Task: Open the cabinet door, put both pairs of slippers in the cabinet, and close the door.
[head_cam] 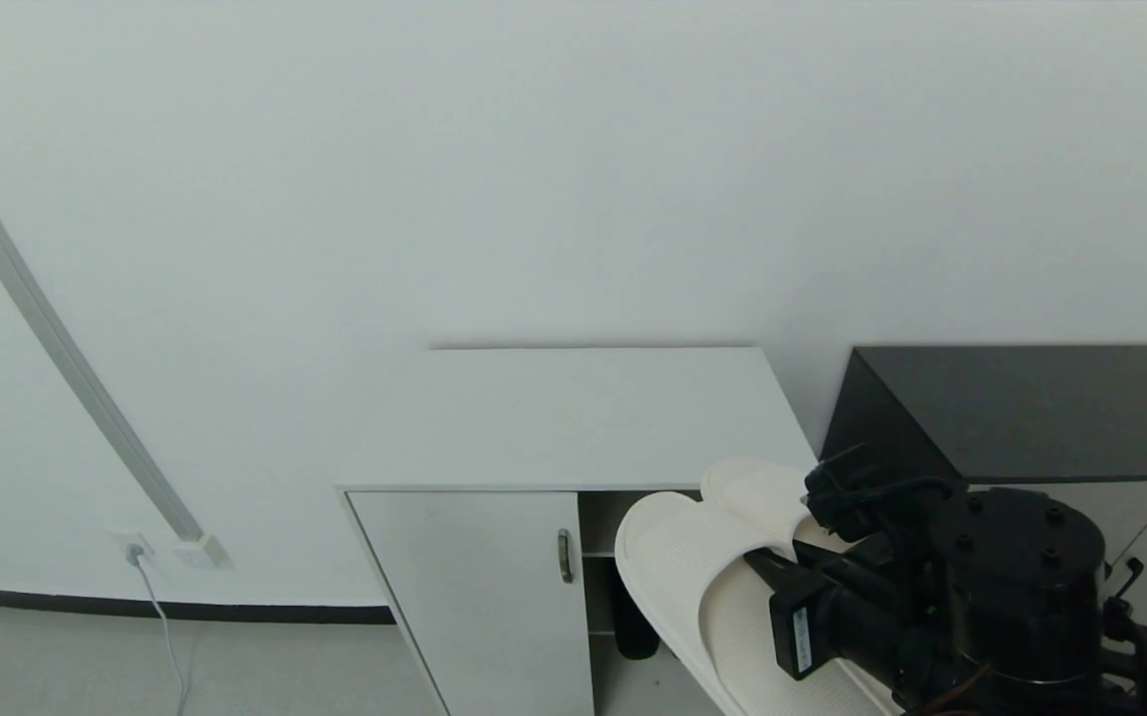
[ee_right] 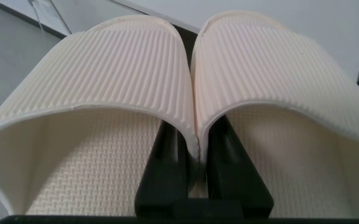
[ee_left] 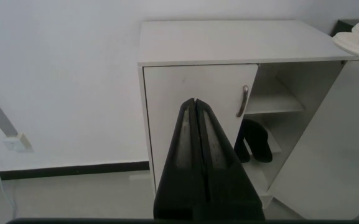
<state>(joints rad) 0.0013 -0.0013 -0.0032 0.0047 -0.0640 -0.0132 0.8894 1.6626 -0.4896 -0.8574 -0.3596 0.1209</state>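
The right tool [ee_right: 193, 165] is clamping the pair of cream ribbed fabric slippers [ee_right: 129, 87], one finger tucked inside each slipper and the two inner walls being squeezed together between them, so both are riding as one bundle. That cream pair is hanging in the air, toes toward the white two-door cabinet [head_cam: 573, 418], just in front of its open right half and about level with its top, not yet inside. The left tool [ee_left: 195, 146] is hovering empty with its fingers pressed flat together, facing the closed left door [ee_left: 191, 87] and its small metal handle [ee_left: 244, 101]. The right door [ee_left: 335, 149] is standing swung wide, showing a white shelf [ee_left: 279, 102] and, lower down, what looks like a dark pair of slippers [ee_left: 257, 140] already resting inside. I'm judging the cream pair to be very light, soft and bendy, with a grippy ribbed weave rather than anything slick. Nothing fragile here, but the long soles are reaching out unsupported ahead of the pinch and could snag on the shelf edge going in. The seam where the inner walls meet is looking like the right hold, gathering both in one grip.
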